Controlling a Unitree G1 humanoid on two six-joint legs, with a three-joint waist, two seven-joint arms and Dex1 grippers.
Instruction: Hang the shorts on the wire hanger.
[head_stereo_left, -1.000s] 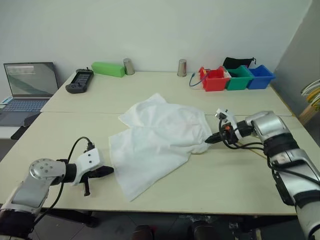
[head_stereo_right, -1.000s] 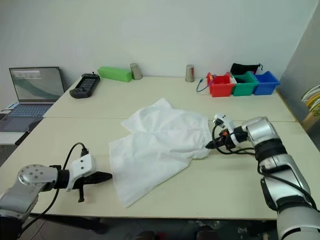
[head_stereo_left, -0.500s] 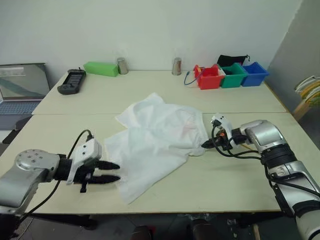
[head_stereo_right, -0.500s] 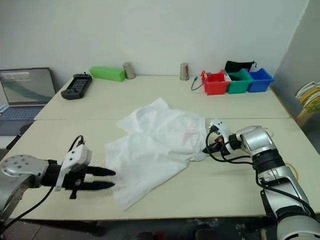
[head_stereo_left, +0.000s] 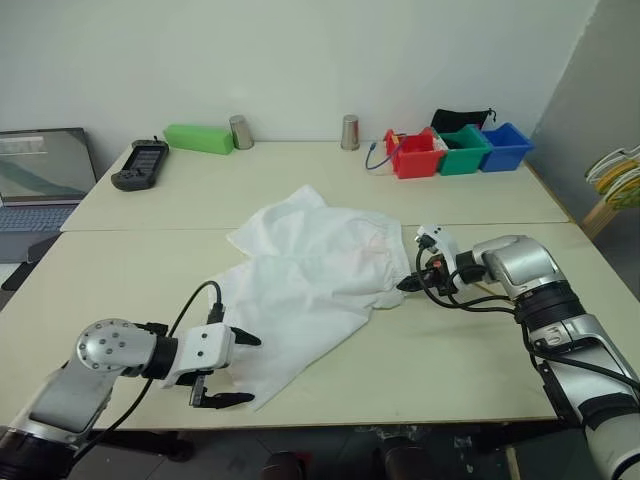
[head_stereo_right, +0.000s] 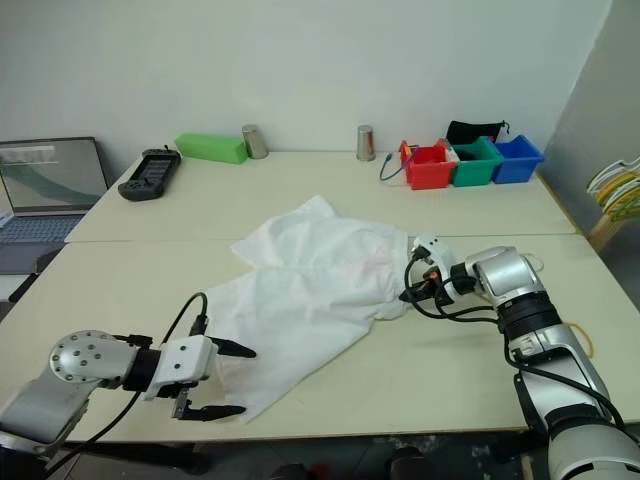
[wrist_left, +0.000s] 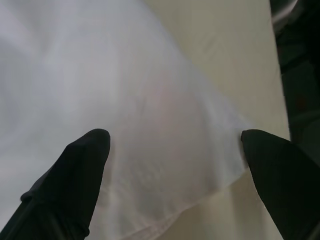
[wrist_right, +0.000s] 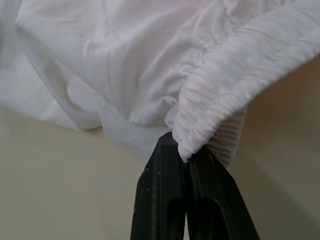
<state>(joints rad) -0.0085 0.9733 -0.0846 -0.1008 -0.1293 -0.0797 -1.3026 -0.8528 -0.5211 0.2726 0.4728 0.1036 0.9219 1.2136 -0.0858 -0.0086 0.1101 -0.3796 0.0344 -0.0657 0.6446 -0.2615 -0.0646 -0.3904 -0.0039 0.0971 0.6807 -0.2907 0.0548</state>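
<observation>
The white, wrinkled shorts (head_stereo_left: 310, 280) lie spread across the middle of the table. My right gripper (head_stereo_left: 405, 285) is shut on the elastic waistband at their right edge; in the right wrist view the gathered band (wrist_right: 235, 80) sits pinched at the gripper's (wrist_right: 182, 152) tips. My left gripper (head_stereo_left: 250, 371) is open at the near left corner of the shorts, one finger over the fabric and one near the table's front edge. In the left wrist view the corner of cloth (wrist_left: 140, 110) lies between the spread fingers (wrist_left: 75, 175). The wire hanger is hidden.
At the back stand a laptop (head_stereo_left: 40, 165), a black controller (head_stereo_left: 138, 163), a green box (head_stereo_left: 198, 137), two metal cups (head_stereo_left: 241, 131), and red, green and blue bins (head_stereo_left: 412, 155). A bunch of hangers (head_stereo_left: 618, 175) hangs at the far right.
My left gripper has opened, rolled and moved right onto the near corner of the shorts. The right gripper keeps its hold on the waistband. The camera has turned slightly.
</observation>
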